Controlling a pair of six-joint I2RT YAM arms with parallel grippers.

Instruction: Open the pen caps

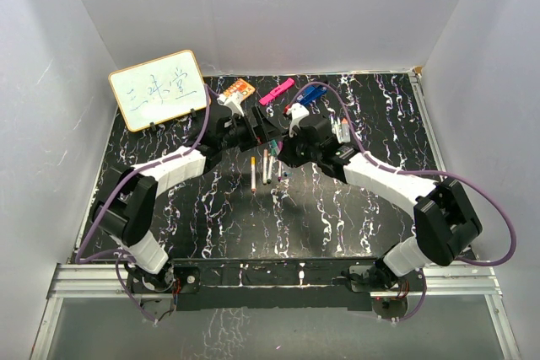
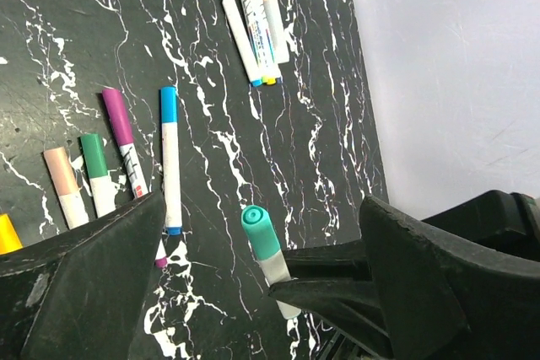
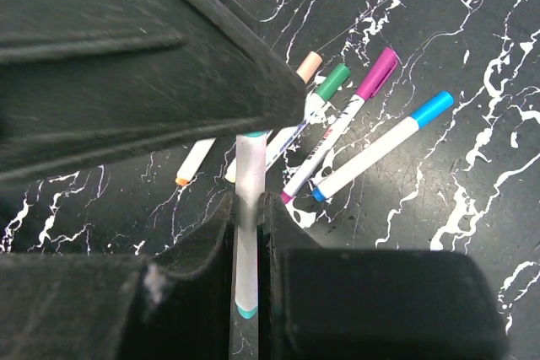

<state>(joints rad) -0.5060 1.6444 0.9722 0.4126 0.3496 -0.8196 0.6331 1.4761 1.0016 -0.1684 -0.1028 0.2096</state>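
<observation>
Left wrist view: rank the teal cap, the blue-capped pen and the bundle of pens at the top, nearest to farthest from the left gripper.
1. Teal cap: between the open left gripper fingers, centre.
2. Blue-capped pen: just beside the finger on the picture's left.
3. Bundle of pens: far off at the top of the view.

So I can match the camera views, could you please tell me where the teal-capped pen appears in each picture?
Top: centre, between the two claws.
Left wrist: teal pen bottom centre, cap pointing up-frame, body in the right claw.
Right wrist: lower centre, upright between the right claw's fingers.
Landmark: blue pen, left of it in the left wrist view, right of it in the right.
</observation>
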